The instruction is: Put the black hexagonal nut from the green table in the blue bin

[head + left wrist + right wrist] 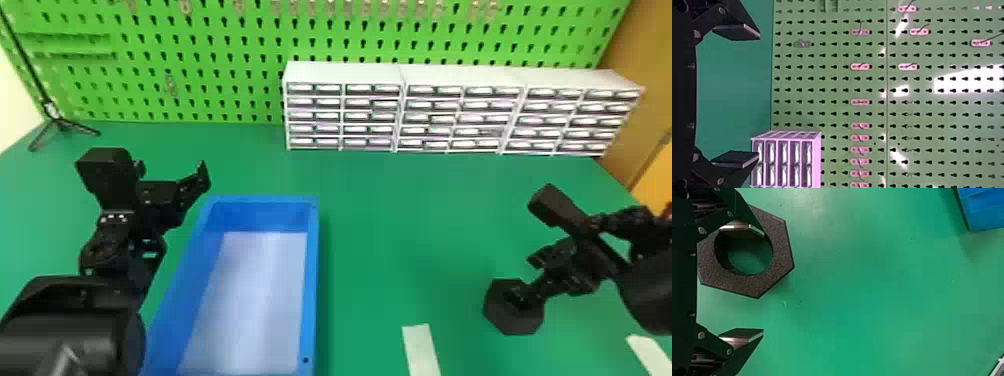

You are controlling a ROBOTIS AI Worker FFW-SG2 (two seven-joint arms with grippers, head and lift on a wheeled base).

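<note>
My right pincer (pixel 525 279) is released, its fingers (pixel 743 232) parted, one over the black nut (pixel 525 326) on the green table (pixel 400 225). My left pincer (pixel 171 174) is spread too, near the blue bin (pixel 313 280).

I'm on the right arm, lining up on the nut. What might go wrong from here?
The right gripper is open, one finger at the edge of the hole in the black hexagonal nut, the other outside it. Closing might catch only one side of the ring, letting the nut tilt or twist when lifted.
The blue bin has raised walls, so a low carry could clip its near side.
</note>
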